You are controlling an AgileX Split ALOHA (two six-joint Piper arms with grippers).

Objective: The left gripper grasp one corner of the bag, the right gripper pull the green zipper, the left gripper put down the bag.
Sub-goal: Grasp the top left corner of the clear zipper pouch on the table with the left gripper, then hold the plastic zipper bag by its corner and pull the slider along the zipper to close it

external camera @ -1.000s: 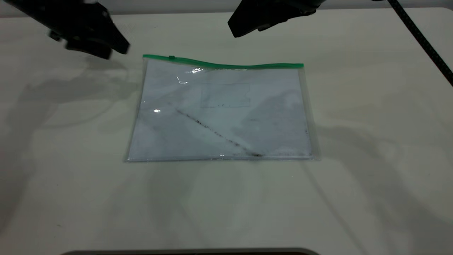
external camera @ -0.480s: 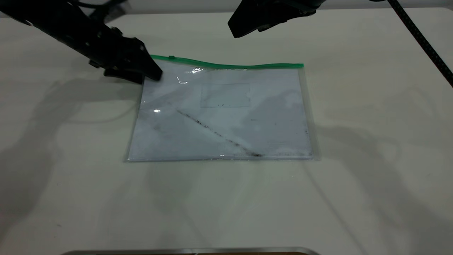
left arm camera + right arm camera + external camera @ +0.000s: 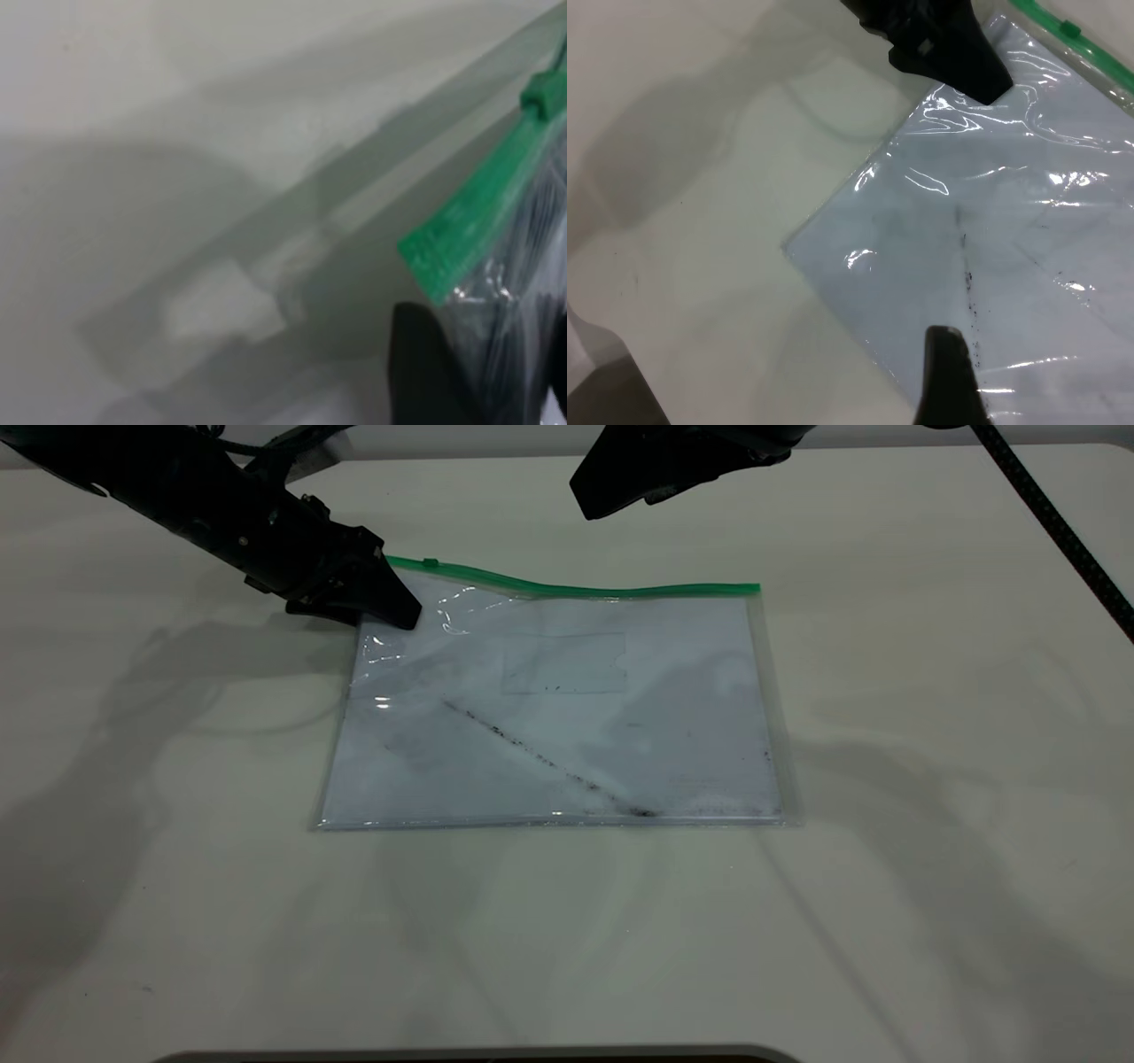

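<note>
The bag point(image 3: 567, 708), a clear pouch with white paper and a dark diagonal smudge, lies flat on the table. The green zipper point(image 3: 576, 589) runs along its far edge, with the slider point(image 3: 431, 564) near the far left end. My left gripper point(image 3: 390, 607) is at the bag's far left corner. In the left wrist view its fingers point(image 3: 425, 363) stand apart, with the wrinkled plastic just below the zipper point(image 3: 469, 221) between them. My right gripper point(image 3: 611, 496) hovers open above the far edge, apart from the bag; one of its fingers point(image 3: 948, 381) shows over the bag point(image 3: 1010, 248).
The pale table point(image 3: 930, 824) stretches around the bag on all sides. The right arm's braided cable point(image 3: 1054, 522) crosses the far right corner. A dark edge point(image 3: 478, 1056) lies along the table's front.
My left gripper moved right and down from beside the bag onto its far left corner. The plastic there has wrinkled and the corner has risen slightly. The right gripper has not moved.
</note>
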